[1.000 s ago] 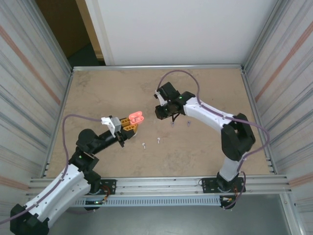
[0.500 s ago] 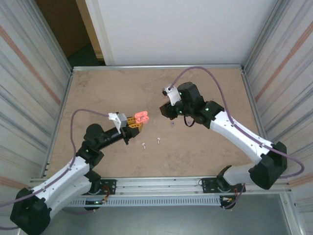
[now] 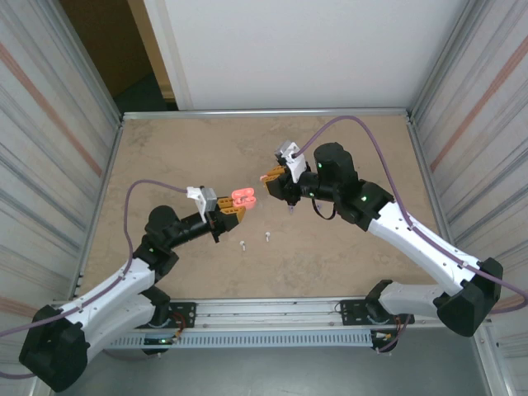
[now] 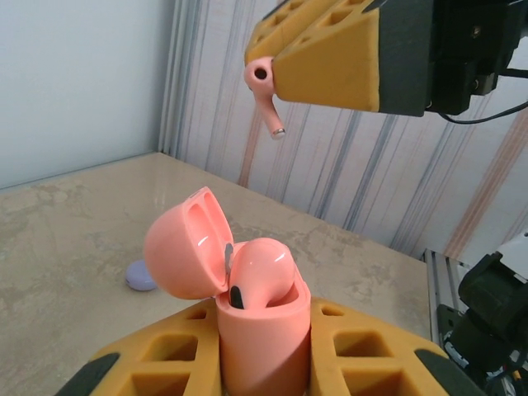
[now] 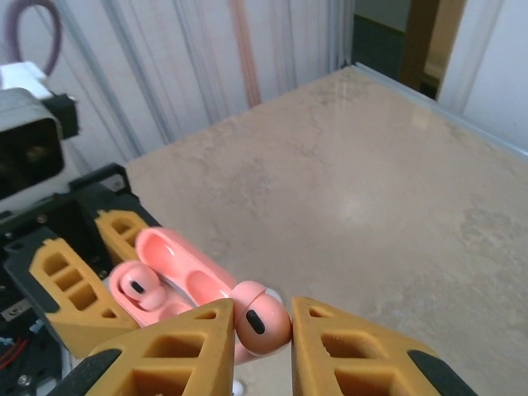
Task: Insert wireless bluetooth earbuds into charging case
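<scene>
Nearest you, two white earbuds (image 3: pixel 242 245) (image 3: pixel 268 237) lie loose on the tabletop (image 3: pixel 181 157), untouched for now. Just beyond them your left jaws are clamped on the lower body of the pink charging case (image 4: pixel 264 338), lifting it clear of the tabletop and holding it upright with its lid (image 4: pixel 186 252) swung back. That looks deliberate, since it turns the open mouth up toward the other arm. One pink earbud (image 4: pixel 260 268) already sits in the case, so by my reading the socket beside it is the one to fill. A purple earbud (image 3: pixel 290 208) rests on the tabletop past the case, under your right arm. In the left wrist view a small lilac thing (image 4: pixel 140 276) lies behind the lid, and you cannot tell what it is. Farther on, your right jaws are pinched shut on the head of the second pink earbud (image 4: pixel 264 82), which hangs with its stem pointing down — the way it must enter. It is above and a little beyond the case mouth, clearly apart from it and touching nothing but the yellow pads (image 5: pixel 190 334). From the right wrist view the case lies below and to the left of the held bud, so I judge you need a short sideways correction before you lower it — a tilted stem could catch the rim.
</scene>
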Available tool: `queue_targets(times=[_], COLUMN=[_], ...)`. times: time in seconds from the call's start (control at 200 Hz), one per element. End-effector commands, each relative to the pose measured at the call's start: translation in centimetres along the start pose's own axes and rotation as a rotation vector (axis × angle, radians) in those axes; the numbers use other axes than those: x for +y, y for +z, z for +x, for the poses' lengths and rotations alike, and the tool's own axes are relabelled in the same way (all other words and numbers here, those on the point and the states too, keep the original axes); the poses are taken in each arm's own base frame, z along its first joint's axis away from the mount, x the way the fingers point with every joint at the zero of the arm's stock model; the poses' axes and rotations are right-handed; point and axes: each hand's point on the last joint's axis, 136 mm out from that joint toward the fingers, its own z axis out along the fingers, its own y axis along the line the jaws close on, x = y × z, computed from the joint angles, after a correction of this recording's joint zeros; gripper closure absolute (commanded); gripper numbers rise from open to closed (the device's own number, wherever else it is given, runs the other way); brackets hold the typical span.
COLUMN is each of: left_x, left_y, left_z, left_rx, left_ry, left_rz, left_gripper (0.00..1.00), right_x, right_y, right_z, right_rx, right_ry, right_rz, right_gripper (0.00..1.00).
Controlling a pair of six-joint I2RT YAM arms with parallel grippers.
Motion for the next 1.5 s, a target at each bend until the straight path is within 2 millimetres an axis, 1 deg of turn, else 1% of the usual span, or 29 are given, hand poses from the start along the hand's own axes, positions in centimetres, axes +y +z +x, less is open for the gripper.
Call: queue_targets(times=[0.0, 0.075, 0.251, 0.571, 0.967, 1.493], left_x=[-1.4, -1.4, -1.4, -1.6, -1.7, -1.8], left_y=[0.3, 0.4, 0.5, 0.6, 0.6, 0.6], left_z=[-2.6, -2.7, -2.6, -2.9, -3.0, -3.2], left_rx=[-0.064, -0.066, -0.062, -0.063, -0.067, -0.069], left_ry=[0.021, 0.017, 0.008, 0.003, -0.001, 0.003], left_rz=[0.063, 0.066, 0.073, 0.085, 0.092, 0.09], left_gripper=[1.0, 1.0, 1.0, 1.0, 1.0, 1.0], right_x=[1.7, 2.2, 2.6, 2.3, 2.3, 2.1], right_y=[-0.3, -0.1, 0.2, 0.8, 1.6, 1.9], right_z=[-1.1, -1.0, -0.5, 0.6, 1.8, 3.0], right_rx=[-0.057, -0.055, -0.046, -0.018, 0.022, 0.059], right_ry=[-0.076, -0.092, -0.108, -0.113, -0.121, -0.131], right_rz=[-0.059, -0.071, -0.081, -0.065, -0.065, -0.054], right_gripper=[0.78, 0.78, 0.78, 0.79, 0.79, 0.79])
